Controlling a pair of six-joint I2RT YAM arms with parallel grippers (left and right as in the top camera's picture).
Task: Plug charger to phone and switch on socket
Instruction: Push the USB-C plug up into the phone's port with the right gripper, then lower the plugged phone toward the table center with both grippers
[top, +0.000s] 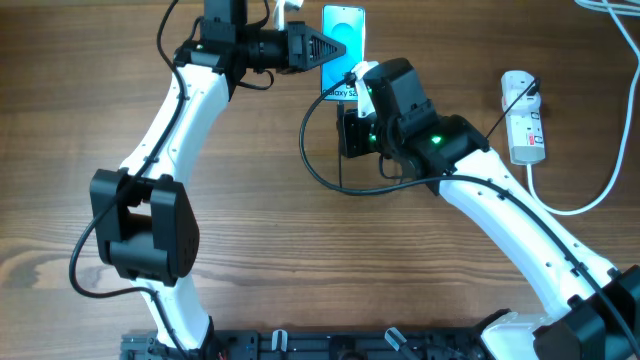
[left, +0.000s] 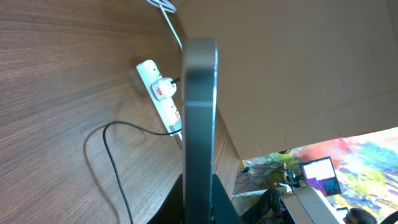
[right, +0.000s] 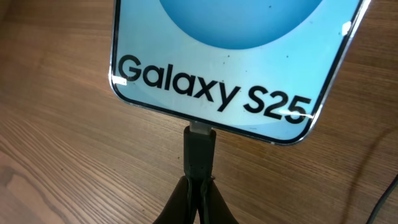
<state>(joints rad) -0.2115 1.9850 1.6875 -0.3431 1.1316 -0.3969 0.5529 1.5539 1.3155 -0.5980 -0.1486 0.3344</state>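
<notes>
Note the left pincer (top: 322, 48) pinching the left edge of the phone (top: 345, 25), a flat glossy slab with cyan screen and rounded corners. Check the phone's bottom edge: charger (right: 199, 148), a matte dark plug on thin black cable, seated or nearly so, nipped tight by the right pincer (right: 198, 186). Treat plugging as near done. Locate the socket (top: 524, 118), white hard plastic, well right of the phone on the wood-grain surface (top: 300, 250); count switching as pending.

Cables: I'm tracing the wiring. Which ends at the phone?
The thin black cable; the right claw holds its connector at the phone's bottom edge. The thick white cord leaves the socket.
</notes>
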